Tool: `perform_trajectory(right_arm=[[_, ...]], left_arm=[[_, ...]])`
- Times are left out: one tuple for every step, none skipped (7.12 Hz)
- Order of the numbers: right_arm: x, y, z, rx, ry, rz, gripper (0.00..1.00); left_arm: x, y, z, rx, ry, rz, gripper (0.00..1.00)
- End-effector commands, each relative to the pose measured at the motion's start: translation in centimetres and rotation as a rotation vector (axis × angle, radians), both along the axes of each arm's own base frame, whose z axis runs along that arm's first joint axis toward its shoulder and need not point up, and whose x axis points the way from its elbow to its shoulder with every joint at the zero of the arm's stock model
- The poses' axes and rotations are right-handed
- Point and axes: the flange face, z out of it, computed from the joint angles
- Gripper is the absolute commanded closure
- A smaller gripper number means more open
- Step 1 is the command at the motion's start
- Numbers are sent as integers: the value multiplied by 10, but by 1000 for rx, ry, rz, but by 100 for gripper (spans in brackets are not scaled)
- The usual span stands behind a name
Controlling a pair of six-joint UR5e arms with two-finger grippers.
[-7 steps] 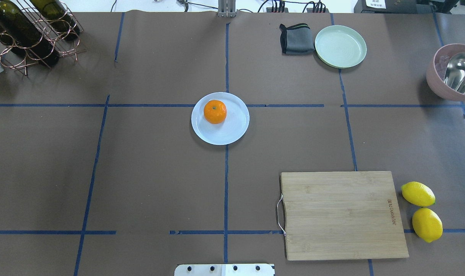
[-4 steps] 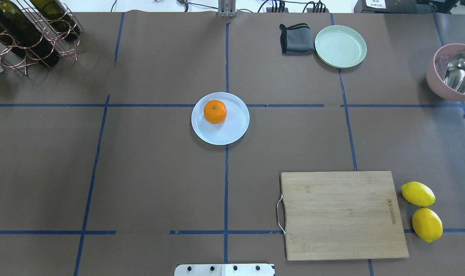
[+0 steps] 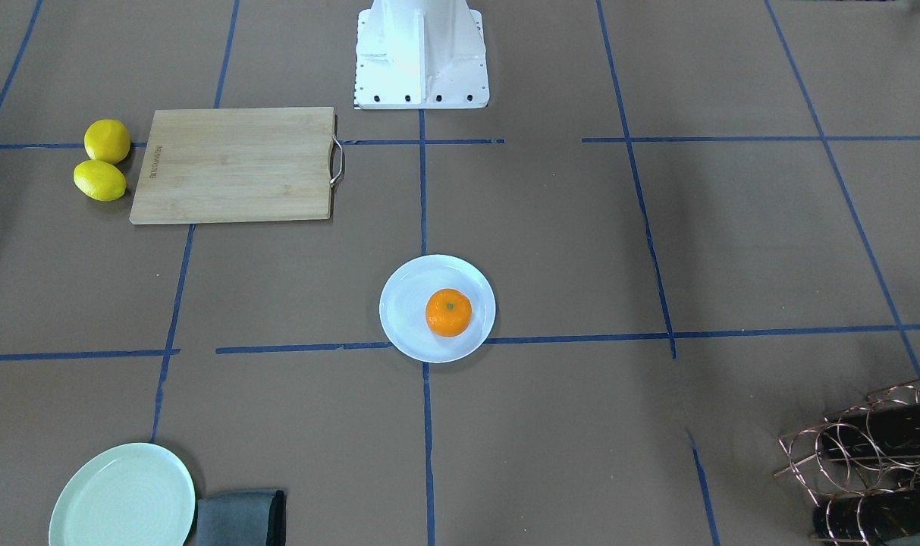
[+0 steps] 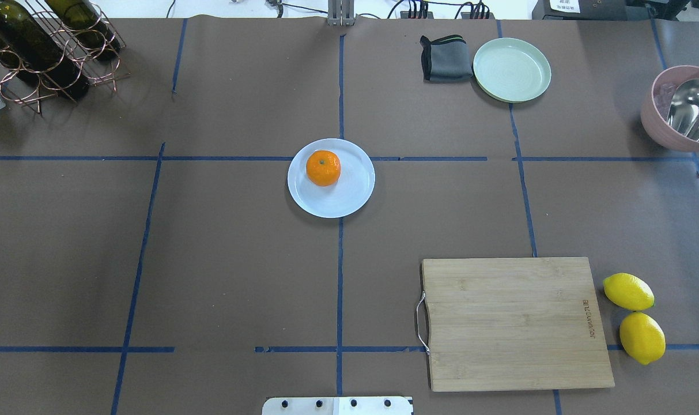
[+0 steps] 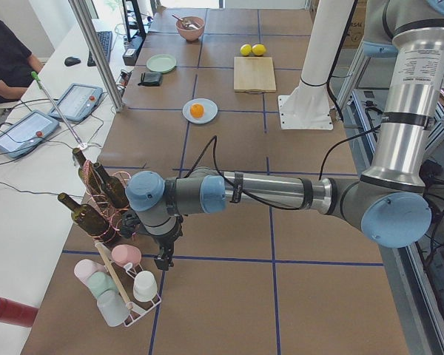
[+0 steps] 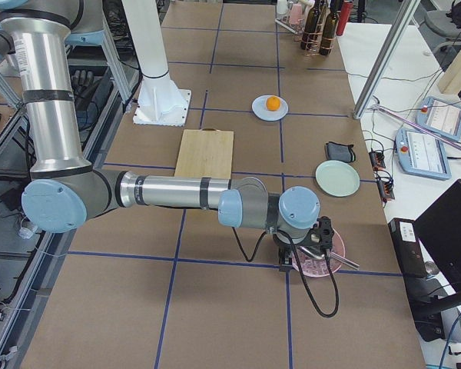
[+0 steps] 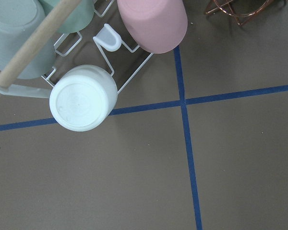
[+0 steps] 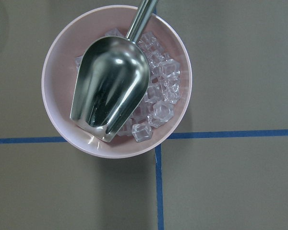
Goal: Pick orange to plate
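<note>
The orange [image 4: 323, 168] sits on the pale blue-white plate [image 4: 355, 196] at the table's middle, a little toward the plate's far left; the front view shows the same orange [image 3: 448, 312] and plate [image 3: 403, 303]. Neither gripper is near them. In the exterior left view my left gripper [image 5: 163, 260] hangs over a cup rack at the table's left end. Only the exterior right view shows my right gripper [image 6: 316, 237], above a pink bowl at the right end. I cannot tell whether either is open or shut. The wrist views show no fingers.
A bamboo cutting board [image 4: 516, 323] and two lemons [image 4: 634, 317] lie near right. A mint-green plate [image 4: 512, 69] and grey cloth [image 4: 445, 57] sit far right. The pink bowl [image 8: 57, 120] holds ice and a metal scoop [image 8: 110, 91]. A bottle rack [image 4: 44, 52] stands far left.
</note>
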Motion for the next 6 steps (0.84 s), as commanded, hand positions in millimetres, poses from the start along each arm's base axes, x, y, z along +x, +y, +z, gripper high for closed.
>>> perform_trajectory(right_arm=[[4, 35, -14, -45, 87, 0, 0], [2, 50, -6, -48, 88, -2, 0], [2, 55, -1, -47, 88, -3, 0], [2, 55, -1, -45, 88, -4, 0], [1, 54, -1, -43, 89, -6, 0], [1, 54, -1, -43, 89, -6, 0]], left_arm=[[-1, 0, -1, 2, -1, -2, 0], [-1, 0, -1, 2, -1, -2, 0], [-1, 0, -1, 2, -1, -2, 0], [-1, 0, -1, 2, -1, -2, 0], [-1, 0, -1, 2, -1, -2, 0], [-1, 0, 0, 2, -1, -2, 0]])
